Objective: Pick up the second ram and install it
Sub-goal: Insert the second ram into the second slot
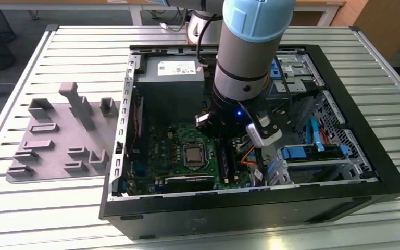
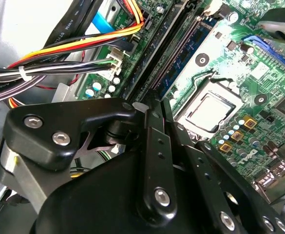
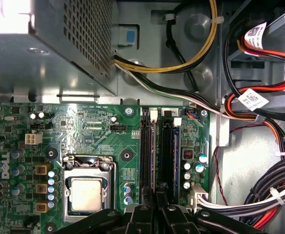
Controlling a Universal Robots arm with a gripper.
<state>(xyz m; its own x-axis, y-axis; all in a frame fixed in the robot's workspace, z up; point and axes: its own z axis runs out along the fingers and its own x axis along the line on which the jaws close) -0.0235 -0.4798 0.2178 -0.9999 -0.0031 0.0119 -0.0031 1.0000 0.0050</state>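
Note:
The second ram is a thin blue-green stick standing on edge in the black memory slots of the motherboard, to one side of the CPU socket. In the second wrist view the second ram runs along the slots towards my fingertips. My gripper hangs low over the middle of the slots, fingers close together, with nothing visible between them. The second wrist view shows the gripper just above the slots' near end. In the exterior view my arm reaches down into the open computer case.
The power supply stands inside the case behind the motherboard. Bundles of coloured cables crowd the side of the slots away from the CPU. A grey fixture with plastic blocks lies on the slatted table at the exterior view's left.

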